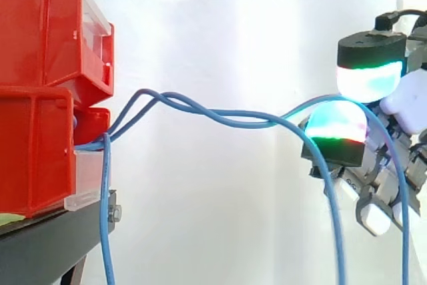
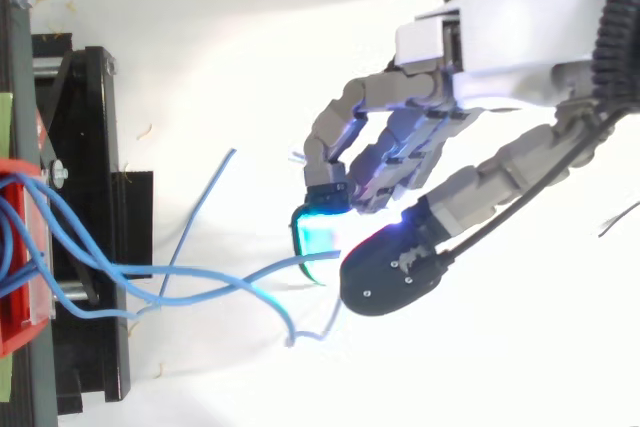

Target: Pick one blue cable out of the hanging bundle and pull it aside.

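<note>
Stretching out from the red bins [image 1: 40, 38] on the left, thin blue cables [image 1: 240, 122] run sideways across the open gap to the hand [image 2: 400, 152] on the right. They are shiny and smooth, and they twist over each other in the middle of the gap. They come out from between the top bin and the bottom bin. One more blue strand [image 1: 103, 218] drops straight down beside the black stand [image 1: 47, 245] that holds the bins. The hand's fingers are curled. Two glowing pads [image 1: 337, 123] sit close together and pinch a blue cable [image 2: 280, 267] between them. This cable is pulled well away from the bins, out to the side. Past the pads, in the side view, blue strands fall down in front of the hand and go off the bottom edge. From above, one loose cable end [image 2: 212, 182] points away from the others. Another end curls just under the pads. Each bin has a clear plastic strip [image 1: 97, 31] on its front. Between the bins and the hand the cables hang in free air. Behind them is the plain white curtain [image 1: 233, 31].
</note>
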Available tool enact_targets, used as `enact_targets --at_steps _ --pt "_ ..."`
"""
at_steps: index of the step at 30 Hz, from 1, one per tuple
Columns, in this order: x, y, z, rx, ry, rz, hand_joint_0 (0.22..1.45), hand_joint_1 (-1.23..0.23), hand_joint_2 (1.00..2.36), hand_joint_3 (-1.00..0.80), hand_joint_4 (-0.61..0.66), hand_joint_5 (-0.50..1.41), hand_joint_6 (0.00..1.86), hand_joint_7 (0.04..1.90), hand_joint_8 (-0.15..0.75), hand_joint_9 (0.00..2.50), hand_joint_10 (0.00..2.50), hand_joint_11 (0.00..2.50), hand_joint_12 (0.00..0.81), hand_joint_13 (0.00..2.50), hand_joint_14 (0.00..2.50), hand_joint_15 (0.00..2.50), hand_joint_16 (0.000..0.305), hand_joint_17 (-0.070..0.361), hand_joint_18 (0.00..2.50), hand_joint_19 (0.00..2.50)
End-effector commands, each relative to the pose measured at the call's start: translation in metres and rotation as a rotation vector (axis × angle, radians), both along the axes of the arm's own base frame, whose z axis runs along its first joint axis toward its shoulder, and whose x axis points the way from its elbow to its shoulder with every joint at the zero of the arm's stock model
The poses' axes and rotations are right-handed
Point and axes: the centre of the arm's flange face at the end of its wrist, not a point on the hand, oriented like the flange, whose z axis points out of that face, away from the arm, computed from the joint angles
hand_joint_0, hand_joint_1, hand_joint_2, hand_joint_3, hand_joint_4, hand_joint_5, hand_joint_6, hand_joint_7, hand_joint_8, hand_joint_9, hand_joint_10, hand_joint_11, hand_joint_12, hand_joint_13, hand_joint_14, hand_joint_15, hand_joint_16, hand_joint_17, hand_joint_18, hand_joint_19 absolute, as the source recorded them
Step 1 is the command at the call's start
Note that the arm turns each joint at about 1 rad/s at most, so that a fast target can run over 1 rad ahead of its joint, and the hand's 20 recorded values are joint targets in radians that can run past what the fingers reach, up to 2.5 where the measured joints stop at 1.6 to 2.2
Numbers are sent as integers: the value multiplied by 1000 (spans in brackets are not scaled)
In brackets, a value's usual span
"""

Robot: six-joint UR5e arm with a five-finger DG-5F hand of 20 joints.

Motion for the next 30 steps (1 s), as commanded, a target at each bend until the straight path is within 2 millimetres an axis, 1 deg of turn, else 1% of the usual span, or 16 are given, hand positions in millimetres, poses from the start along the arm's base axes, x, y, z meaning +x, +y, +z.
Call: enact_targets --at_steps 1,4,10,14,17,18,21,25,27,30 --pt "5 1 -12 14 -39 15 606 -883 1005 -49 -83 12 837 866 216 735 0 0 384 652 13 327 56 126 575 419" --pt "7 3 -23 14 -57 17 604 -886 1004 -40 -85 14 837 864 224 776 0 0 388 695 13 343 56 127 596 422" --pt "7 3 -50 42 -70 20 603 -896 1000 -30 -80 18 835 860 237 834 0 0 397 750 13 360 59 132 645 427" --pt "6 3 -57 52 -72 34 595 -896 1021 -32 -81 19 836 862 241 864 0 0 399 776 14 371 59 133 661 432" --pt "9 2 -62 50 -104 38 593 -896 1030 -35 -78 19 837 857 242 875 0 0 400 789 14 382 60 134 667 429" --pt "10 0 -70 52 -128 38 593 -895 1031 -35 -78 19 837 857 242 877 0 0 398 790 15 382 60 134 672 438" --pt "8 -4 -84 67 -141 51 585 -894 1055 -42 -80 20 837 858 245 891 0 0 400 804 14 389 60 135 678 438" --pt "9 -4 -84 74 -159 75 583 -892 1057 -41 -76 20 838 855 249 913 0 0 399 826 15 402 60 136 693 444" --pt "10 -4 -83 76 -170 81 574 -892 1082 -35 -75 21 837 858 251 938 0 0 401 849 15 408 61 137 708 447" --pt "12 -4 -83 77 -182 82 535 -904 1208 -54 -77 27 833 867 260 991 0 17 405 906 15 427 63 141 752 442"
